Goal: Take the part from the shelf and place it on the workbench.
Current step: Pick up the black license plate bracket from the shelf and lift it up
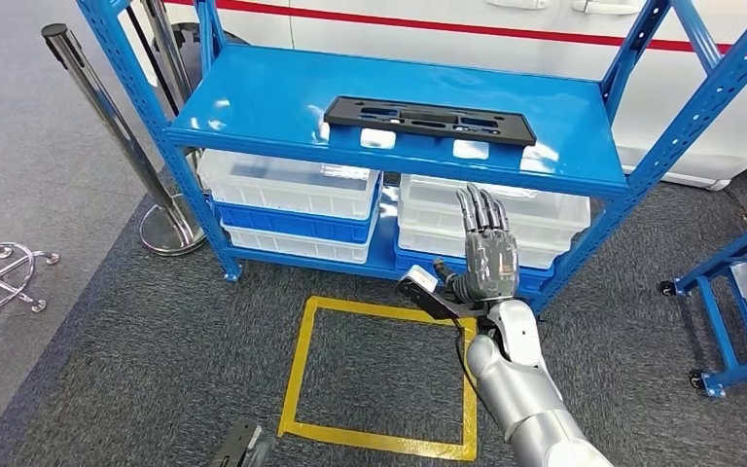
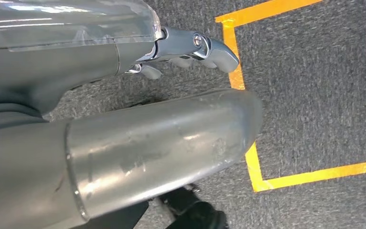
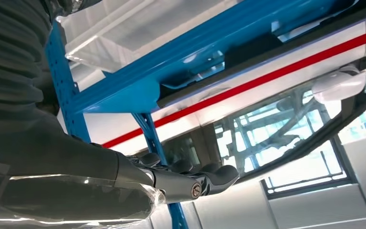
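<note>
The part (image 1: 428, 120) is a long flat black plate with cut-outs, lying near the front edge of the blue shelf's top board (image 1: 263, 97). My right hand (image 1: 486, 255) is raised in front of the rack, below the board's front edge and a little right of the part's middle. Its fingers are straight, apart, pointing up, and hold nothing. In the right wrist view those fingers (image 3: 195, 180) are outside the blue board (image 3: 181, 71), in front of its edge. My left hand (image 2: 195, 47) hangs low over the carpet with nothing in it, its fingers loosely spread.
White and blue bins (image 1: 292, 190) (image 1: 506, 219) fill the lower shelf. A yellow taped square (image 1: 303, 370) marks the grey carpet before the rack. A chrome post (image 1: 117, 126) and a chair base (image 1: 0, 277) stand left, another blue rack (image 1: 739, 292) right, a white vehicle (image 1: 447, 39) behind.
</note>
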